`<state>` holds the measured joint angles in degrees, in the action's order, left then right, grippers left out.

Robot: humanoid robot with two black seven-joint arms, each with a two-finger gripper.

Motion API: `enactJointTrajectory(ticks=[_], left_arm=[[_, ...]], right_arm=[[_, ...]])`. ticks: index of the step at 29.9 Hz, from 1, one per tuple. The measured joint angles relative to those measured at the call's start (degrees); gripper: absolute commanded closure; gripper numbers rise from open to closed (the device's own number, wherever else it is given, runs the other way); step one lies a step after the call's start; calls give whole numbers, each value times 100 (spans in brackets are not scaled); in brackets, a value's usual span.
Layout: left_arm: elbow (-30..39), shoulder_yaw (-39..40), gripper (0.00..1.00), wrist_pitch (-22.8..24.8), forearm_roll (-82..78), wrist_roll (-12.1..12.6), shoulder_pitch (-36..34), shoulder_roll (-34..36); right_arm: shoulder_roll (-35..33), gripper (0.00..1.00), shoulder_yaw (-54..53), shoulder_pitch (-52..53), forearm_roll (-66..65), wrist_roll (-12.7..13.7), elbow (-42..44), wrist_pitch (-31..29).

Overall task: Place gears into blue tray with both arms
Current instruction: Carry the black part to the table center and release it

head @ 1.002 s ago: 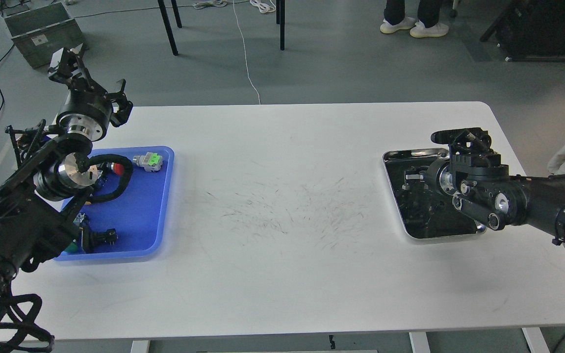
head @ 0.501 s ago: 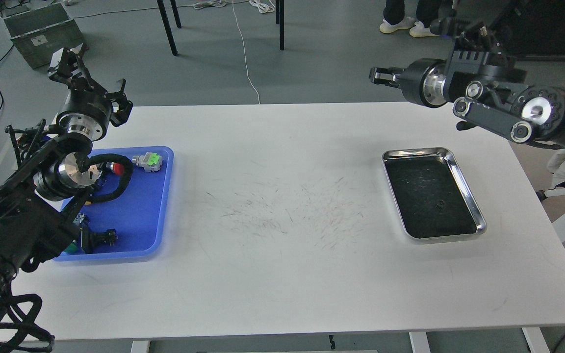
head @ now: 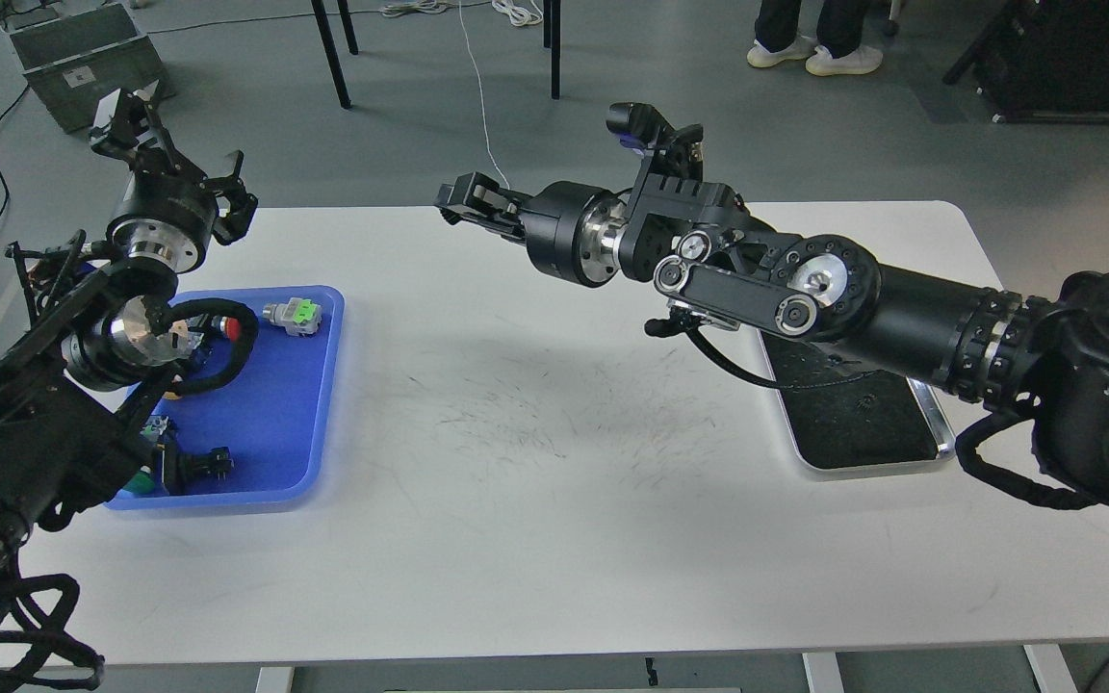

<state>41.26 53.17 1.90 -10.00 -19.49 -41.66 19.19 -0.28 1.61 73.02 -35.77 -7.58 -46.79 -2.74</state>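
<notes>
The blue tray (head: 277,423) lies at the table's left, holding a grey-and-green connector (head: 292,316), a red button (head: 230,327) and black parts (head: 198,467). My left gripper (head: 126,114) is raised beyond the tray's far left corner, pointing away, fingers apart and empty. My right gripper (head: 466,204) hangs above the table's far middle and points left toward the tray. Its fingers are drawn close, and anything between them is too small to see. No gear can be seen in the steel tray (head: 863,469).
My right arm (head: 805,298) spans the table's right half and covers the steel tray's far end. Beyond the far edge are chair legs (head: 331,53), a grey crate (head: 83,63), a white cable (head: 482,106) and someone's shoes (head: 810,53).
My right gripper rose out of the steel tray, then swept left across the table toward the blue tray. The left arm barely shifted.
</notes>
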Motion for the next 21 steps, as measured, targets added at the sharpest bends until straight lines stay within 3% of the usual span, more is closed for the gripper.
enactJointTrajectory(ticks=[9,21], left_arm=[[5,0,1,7,-3,-4,0,14],[5,0,2,13,-3,-11,-19,6]], right_arm=[[30,96,365,-665,-60,27,203,57],[29,95,1007,-886,-87,473,-236,68]])
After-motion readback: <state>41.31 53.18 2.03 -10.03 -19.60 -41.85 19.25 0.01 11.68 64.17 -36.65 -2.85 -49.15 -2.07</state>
